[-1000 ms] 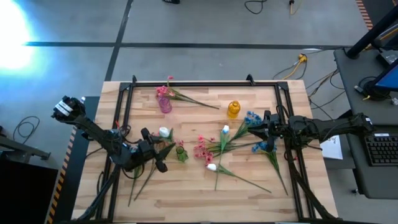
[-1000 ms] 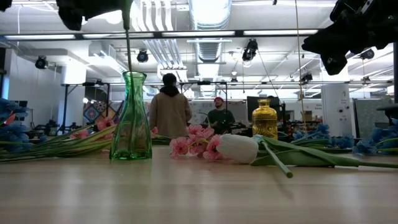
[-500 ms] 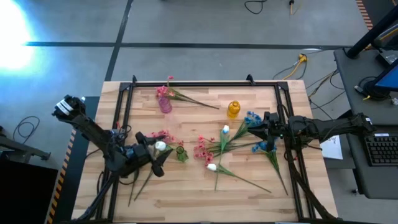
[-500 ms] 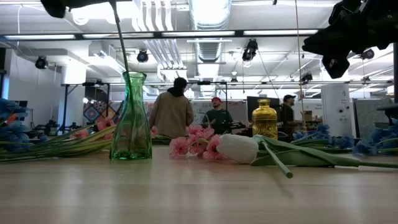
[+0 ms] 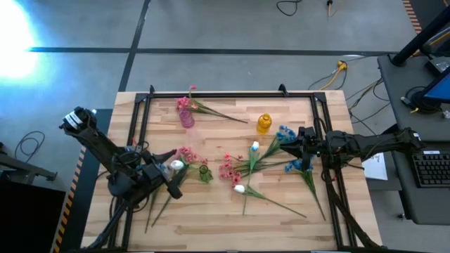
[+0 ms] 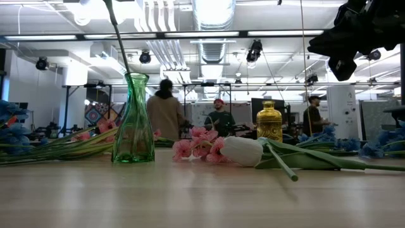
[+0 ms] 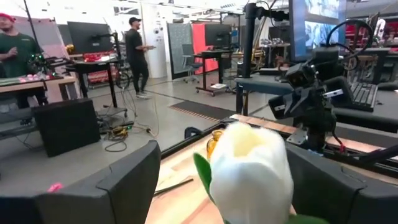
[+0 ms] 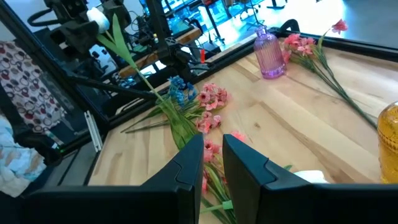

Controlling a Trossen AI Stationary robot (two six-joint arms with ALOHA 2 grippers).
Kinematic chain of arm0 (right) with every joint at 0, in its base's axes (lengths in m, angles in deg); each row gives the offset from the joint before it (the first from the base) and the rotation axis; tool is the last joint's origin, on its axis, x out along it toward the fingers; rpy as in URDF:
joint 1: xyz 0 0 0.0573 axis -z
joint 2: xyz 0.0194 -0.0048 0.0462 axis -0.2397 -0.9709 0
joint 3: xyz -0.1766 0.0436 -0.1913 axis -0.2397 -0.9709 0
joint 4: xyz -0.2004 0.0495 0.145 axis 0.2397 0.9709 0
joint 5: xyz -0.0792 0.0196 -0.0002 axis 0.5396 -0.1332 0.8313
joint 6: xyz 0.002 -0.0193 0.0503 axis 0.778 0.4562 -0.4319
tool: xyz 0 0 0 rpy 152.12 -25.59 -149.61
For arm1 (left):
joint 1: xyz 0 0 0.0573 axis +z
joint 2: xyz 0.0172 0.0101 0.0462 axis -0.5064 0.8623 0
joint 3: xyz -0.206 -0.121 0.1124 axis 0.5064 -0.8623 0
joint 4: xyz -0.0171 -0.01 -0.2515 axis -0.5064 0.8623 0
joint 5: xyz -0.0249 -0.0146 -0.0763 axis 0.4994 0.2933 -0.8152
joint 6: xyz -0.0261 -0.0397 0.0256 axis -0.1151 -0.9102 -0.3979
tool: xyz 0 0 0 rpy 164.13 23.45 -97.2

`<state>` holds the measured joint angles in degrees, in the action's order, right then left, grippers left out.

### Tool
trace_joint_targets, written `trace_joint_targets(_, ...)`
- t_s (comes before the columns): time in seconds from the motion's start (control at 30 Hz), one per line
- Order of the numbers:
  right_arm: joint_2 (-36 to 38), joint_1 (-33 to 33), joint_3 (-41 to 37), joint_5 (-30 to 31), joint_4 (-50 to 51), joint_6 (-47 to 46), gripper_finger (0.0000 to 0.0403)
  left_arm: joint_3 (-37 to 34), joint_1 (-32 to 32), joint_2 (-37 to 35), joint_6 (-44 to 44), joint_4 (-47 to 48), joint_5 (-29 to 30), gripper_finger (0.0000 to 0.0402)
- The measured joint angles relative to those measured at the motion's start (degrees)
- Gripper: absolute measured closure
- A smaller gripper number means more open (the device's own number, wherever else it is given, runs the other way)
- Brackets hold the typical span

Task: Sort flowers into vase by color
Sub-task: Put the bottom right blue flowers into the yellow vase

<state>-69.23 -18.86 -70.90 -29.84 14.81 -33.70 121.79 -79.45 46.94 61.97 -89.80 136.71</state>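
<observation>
Bench: carries loose pink, blue and white flowers.
Left end effector: fingers spread, beside the green vase.
White tulip: stem leaning in that vase.
Right end effector: closed, empty.
Risk: the unsupported tulip could tip the vase over.

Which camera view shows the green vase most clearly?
The low view: the green vase stands upright in full profile with a stem rising from its neck. The high view shows it only small from above. I cannot find it in either wrist view.
</observation>
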Motion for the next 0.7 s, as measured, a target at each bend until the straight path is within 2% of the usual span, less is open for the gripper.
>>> trace_joint_targets(0.53,-0.01,0.0,0.0,0.0,0.25,0.45,0.0351,11.02,-2.31,0.0,16.9,1.44,-0.03,0.0103)
trace_joint_targets(0.7,0.0,0.0,0.0,-0.2,0.98,-4.99,0.0351,14.86,-1.35,-1.27,20.95,1.43,-0.1,0.0103)
